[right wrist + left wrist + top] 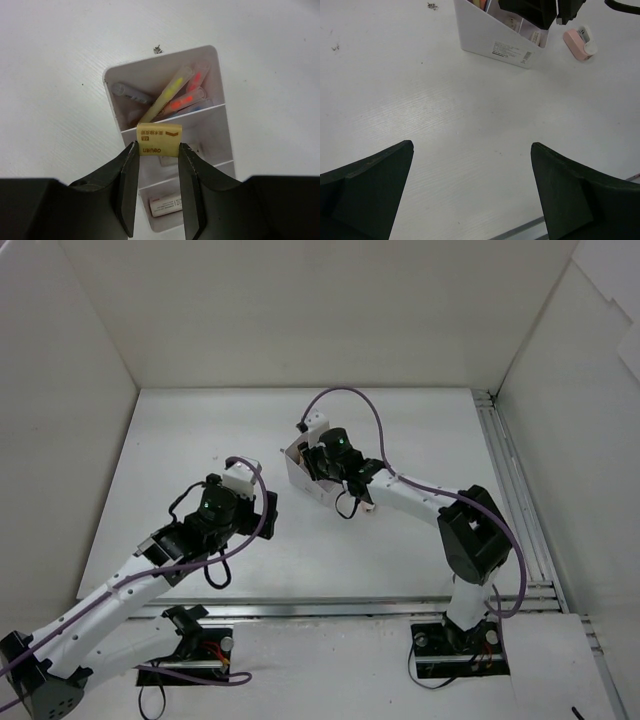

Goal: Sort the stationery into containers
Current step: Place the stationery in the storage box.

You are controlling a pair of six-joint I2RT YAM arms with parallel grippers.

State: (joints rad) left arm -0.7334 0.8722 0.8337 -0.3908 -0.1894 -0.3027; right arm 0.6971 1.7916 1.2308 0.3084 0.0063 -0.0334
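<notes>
Eraser clamped in right gripper, apparently above box divider.

Left arm and right arm: white links, black joints (green light near each wrist), purple cables from the black bases.

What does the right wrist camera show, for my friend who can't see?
The right tool grips a tan eraser above a white divided box. Bright pens lie in its far compartment, and a white tube lies in the nearest one.
</notes>
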